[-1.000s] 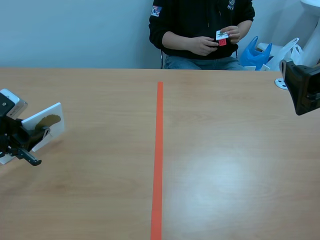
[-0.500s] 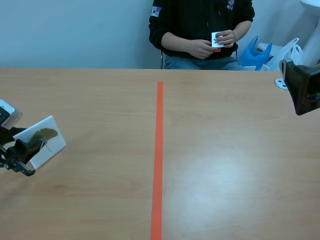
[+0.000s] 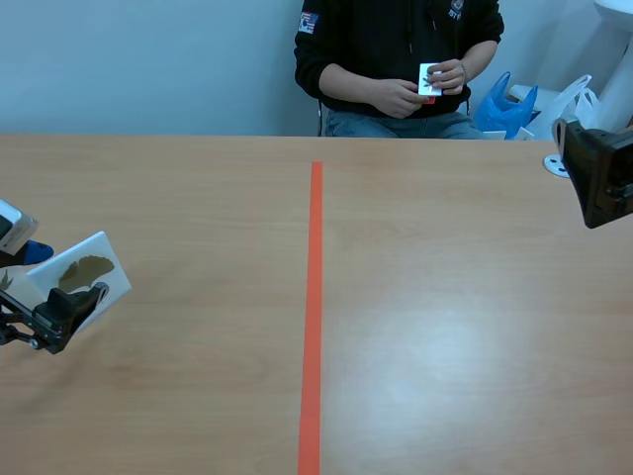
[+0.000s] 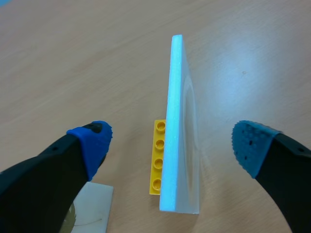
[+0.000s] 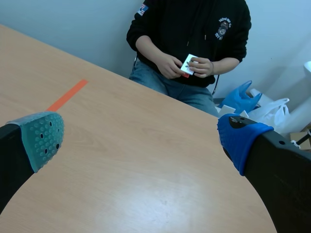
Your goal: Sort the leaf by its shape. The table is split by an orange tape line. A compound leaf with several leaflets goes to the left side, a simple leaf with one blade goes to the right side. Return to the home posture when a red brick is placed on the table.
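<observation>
Fingers wide, the left tool (image 4: 172, 141) flanks a white foam leaf card (image 3: 84, 277) (upright on a yellow studded brick (image 4: 158, 158)) on the wooden worktop (image 3: 445, 327), left of the orange tape line (image 3: 314, 297); the right tool (image 5: 142, 141) hangs wide open.

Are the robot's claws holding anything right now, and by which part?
Nothing is held. The left gripper stands open, its fingers clear of the white card between them; the right gripper is open and empty.
</observation>
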Controlling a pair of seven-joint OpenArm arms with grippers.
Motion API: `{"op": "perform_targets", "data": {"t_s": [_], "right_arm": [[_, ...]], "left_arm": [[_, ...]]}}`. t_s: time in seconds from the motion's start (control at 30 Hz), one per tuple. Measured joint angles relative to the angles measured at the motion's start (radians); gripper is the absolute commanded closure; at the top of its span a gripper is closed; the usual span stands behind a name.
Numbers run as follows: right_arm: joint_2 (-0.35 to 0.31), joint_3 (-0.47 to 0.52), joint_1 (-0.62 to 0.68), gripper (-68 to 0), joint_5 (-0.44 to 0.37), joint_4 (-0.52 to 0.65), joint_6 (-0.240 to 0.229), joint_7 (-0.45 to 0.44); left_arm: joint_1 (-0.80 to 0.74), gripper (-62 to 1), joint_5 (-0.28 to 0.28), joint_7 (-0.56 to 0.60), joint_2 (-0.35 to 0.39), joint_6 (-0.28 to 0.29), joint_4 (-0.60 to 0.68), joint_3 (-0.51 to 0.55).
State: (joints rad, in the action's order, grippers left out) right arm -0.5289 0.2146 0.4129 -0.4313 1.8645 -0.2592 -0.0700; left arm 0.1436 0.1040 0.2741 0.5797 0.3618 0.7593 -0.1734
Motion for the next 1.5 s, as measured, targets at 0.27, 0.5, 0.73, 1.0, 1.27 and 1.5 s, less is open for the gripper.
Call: {"op": "perform_targets", "data": {"t_s": [0.27, 0.5, 0.73, 1.0, 1.27, 1.5], "right_arm": [[0.000, 0.000, 0.000, -67.9, 0.000, 0.000, 0.000, 0.000], [0.000, 0.000, 0.000, -67.9, 0.004, 0.000, 0.000, 0.000], [0.000, 0.000, 0.000, -67.9, 0.008, 0.000, 0.000, 0.000], [0.000, 0.000, 0.000, -67.9, 0.008, 0.000, 0.000, 0.000], [0.000, 0.000, 0.000, -67.9, 0.007, 0.000, 0.000, 0.000], [0.000, 0.000, 0.000, -67.9, -0.049, 0.000, 0.000, 0.000]], "left_arm": [[-0.001, -61.3, -0.001, 0.018, 0.000, -0.003, 0.006, 0.003], [-0.106, -61.3, -0.001, -0.037, 0.016, -0.003, 0.249, 0.112], [-0.349, -62.3, 0.142, -0.084, 0.043, 0.009, 0.625, 0.341], [-0.618, -62.3, 0.222, -0.075, -0.060, 0.008, 0.957, 0.479], [-0.734, -62.3, 0.219, -0.088, -0.250, 0.000, 1.132, 0.467], [-0.734, -62.3, 0.218, -0.107, -0.316, -0.128, 1.157, 0.438]]}}
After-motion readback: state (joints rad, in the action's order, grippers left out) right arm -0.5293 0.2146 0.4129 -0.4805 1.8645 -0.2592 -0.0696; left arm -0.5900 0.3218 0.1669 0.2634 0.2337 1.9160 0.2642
